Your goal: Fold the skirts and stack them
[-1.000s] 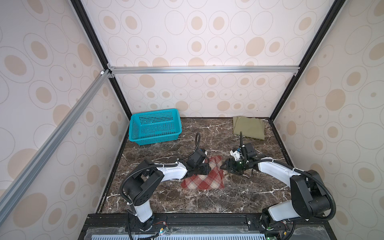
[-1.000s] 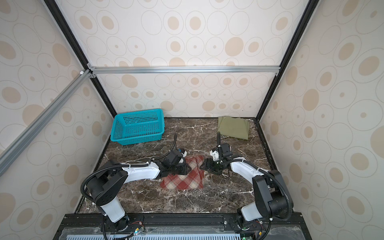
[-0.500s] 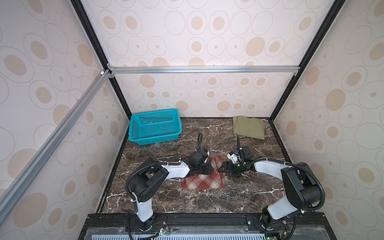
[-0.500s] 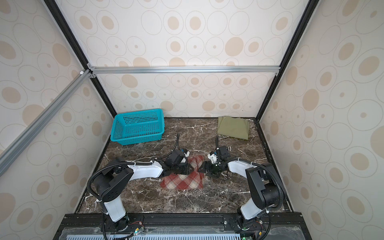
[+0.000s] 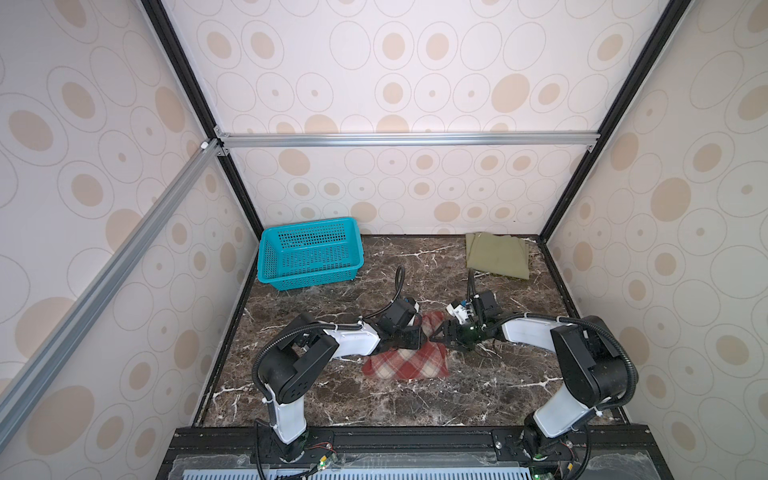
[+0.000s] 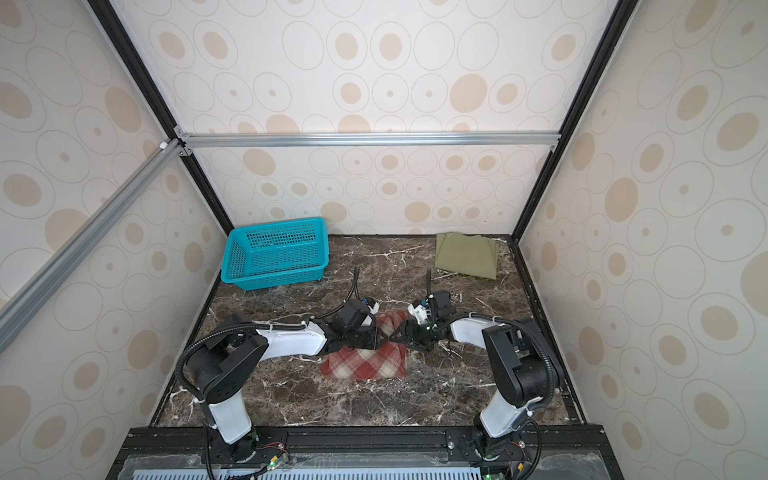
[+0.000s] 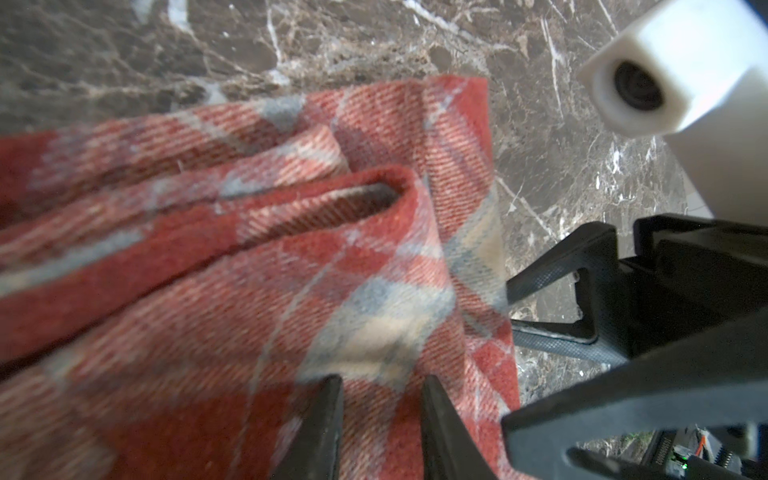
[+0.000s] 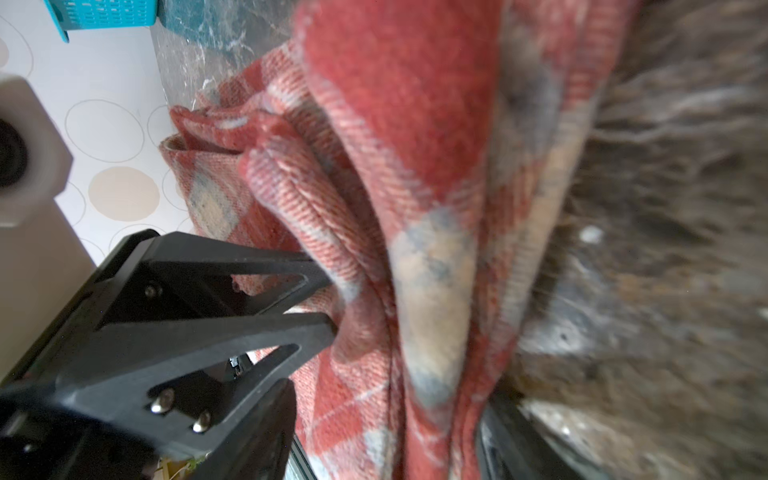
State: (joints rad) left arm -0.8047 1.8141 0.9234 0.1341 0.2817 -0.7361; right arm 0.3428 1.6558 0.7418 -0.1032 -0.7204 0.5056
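Though barely open, left gripper (image 7: 380, 382) isn't pinching plaid skirt (image 7: 232, 299).

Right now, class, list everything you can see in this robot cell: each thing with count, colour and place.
plaid skirt: one, red and cream, folded, mid-table between the grippers
olive skirt: one, olive green, folded flat, far right corner
basket: one, teal, far left corner
table: one, dark brown marble, under everything
left gripper: one, black, slightly open over a fold of the plaid skirt
right gripper: one, black, at the plaid skirt's edge; grip unclear
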